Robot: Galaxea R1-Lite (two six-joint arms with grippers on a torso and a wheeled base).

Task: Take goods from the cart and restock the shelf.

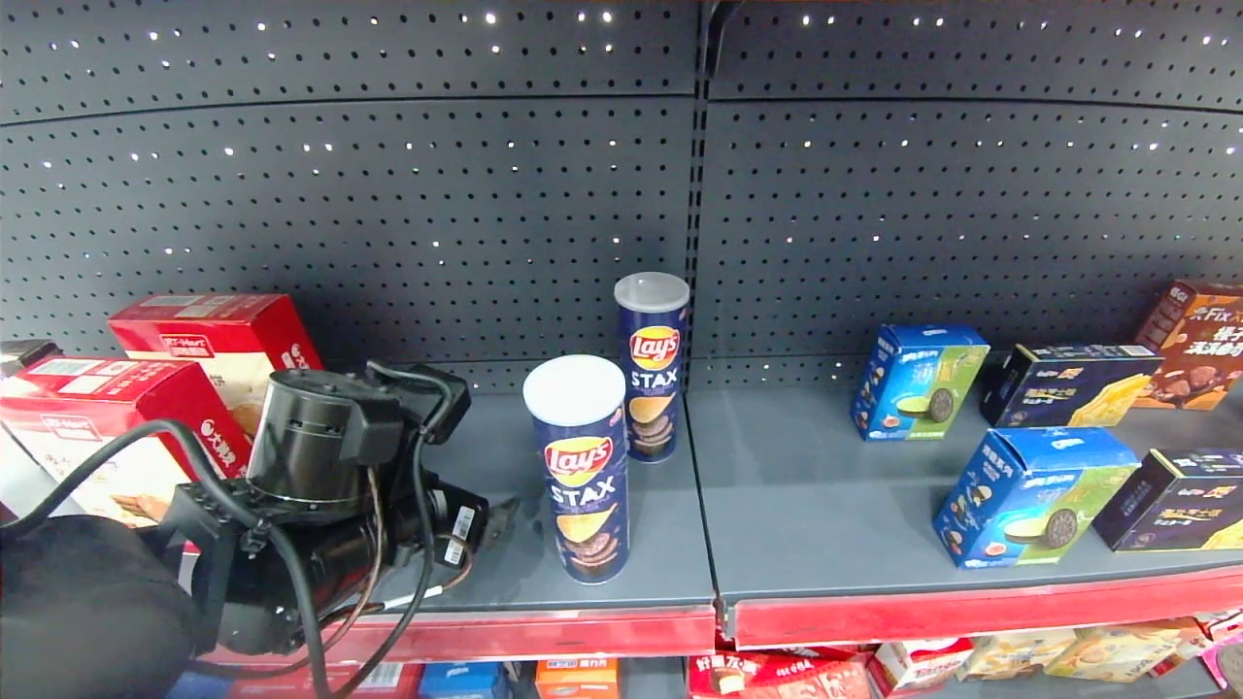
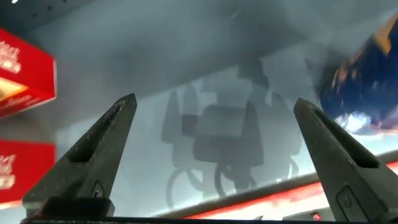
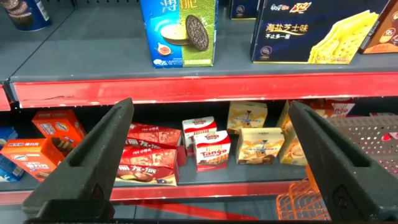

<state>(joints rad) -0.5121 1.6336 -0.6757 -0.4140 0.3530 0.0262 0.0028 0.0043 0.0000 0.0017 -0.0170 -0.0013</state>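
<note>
Black tapered fingers (image 2: 99, 143) of the left gripper (image 2: 214, 102) stand spread wide and empty above the grey metal shelf deck (image 2: 205, 68). In the head view the left gripper (image 1: 497, 524) lies low on that deck, just beside the front can (image 1: 580, 471), a tall dark-blue cardboard crisp tube with a white lid. It appears clear of the tube. Behind it stands the rear can (image 1: 652, 364), a like tube with a clear lid, near but apart. Red cardboard boxes (image 1: 117, 417) flank the arm on its other side. The right gripper (image 3: 211, 104) also has its fingers (image 3: 93, 162) wide and empty, and faces the red shelf edge strip (image 3: 205, 87).

Hazard: the front can is tall, narrow and close to the shelf lip. A sideways swing of the open left fingers would probably tip it, either into the rear can or off the deck. The arm's loose black cables (image 1: 291, 582) could also catch on the red boxes.

Views compared: the head view gives the spacing of both cans and of the blue-and-green biscuit boxes (image 1: 1029, 495). The left wrist view blurs the front can (image 2: 367, 87) but confirms that nothing lies between the fingers. The right wrist view adds the lower shelf's small cartons (image 3: 146, 165) and a pinkish mesh basket (image 3: 367, 134), probably the cart.
</note>
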